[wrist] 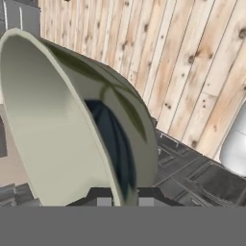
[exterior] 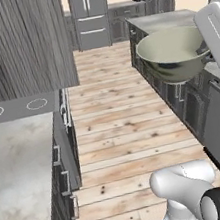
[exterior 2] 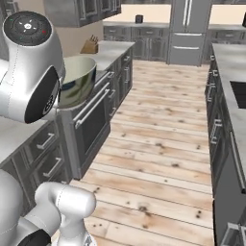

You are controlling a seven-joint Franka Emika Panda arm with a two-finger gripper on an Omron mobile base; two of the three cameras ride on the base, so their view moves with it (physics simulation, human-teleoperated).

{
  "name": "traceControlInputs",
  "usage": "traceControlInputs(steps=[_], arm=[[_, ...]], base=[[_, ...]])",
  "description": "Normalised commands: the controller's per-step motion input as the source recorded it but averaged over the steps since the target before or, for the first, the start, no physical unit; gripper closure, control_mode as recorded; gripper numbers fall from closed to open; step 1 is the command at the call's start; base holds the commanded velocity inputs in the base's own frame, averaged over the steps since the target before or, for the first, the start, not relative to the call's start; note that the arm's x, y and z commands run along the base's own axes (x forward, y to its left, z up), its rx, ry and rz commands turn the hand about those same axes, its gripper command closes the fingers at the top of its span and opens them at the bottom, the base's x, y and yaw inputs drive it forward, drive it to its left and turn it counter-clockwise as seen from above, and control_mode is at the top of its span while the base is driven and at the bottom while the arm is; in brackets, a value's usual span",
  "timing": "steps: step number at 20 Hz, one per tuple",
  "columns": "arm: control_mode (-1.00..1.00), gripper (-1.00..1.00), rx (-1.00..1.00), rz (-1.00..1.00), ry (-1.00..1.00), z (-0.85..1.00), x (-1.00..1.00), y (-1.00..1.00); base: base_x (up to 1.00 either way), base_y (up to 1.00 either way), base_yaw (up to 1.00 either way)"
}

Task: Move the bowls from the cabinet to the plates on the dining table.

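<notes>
Hand [wrist: 120,194] pinched on rim of cream-rimmed greenish bowl [exterior: 173,53], carried in air above the wood floor [exterior: 125,129] just beside the dark drawer fronts; keep bowl level, grip firm, swing clear of those fronts while heading to the plates.

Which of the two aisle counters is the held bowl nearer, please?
The counter carrying the knife block; the bowl hangs at its edge, while the sink counter lies across the aisle.
</notes>
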Motion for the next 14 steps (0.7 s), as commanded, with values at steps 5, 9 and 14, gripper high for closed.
traceControlInputs(steps=[5, 9, 14], arm=[[1.00, 1.00, 0.00, 0.00, 0.00, 0.00, 0.00, 0.00], [1.00, 1.00, 0.00, 0.00, 0.00, 0.00, 0.00, 0.00], [1.00, 1.00, 0.00, 0.00, 0.00, 0.00, 0.00, 0.00]], base=[[0.00, 0.00, -0.25], [0.00, 0.00, -0.25], [0.00, 0.00, -0.25]])
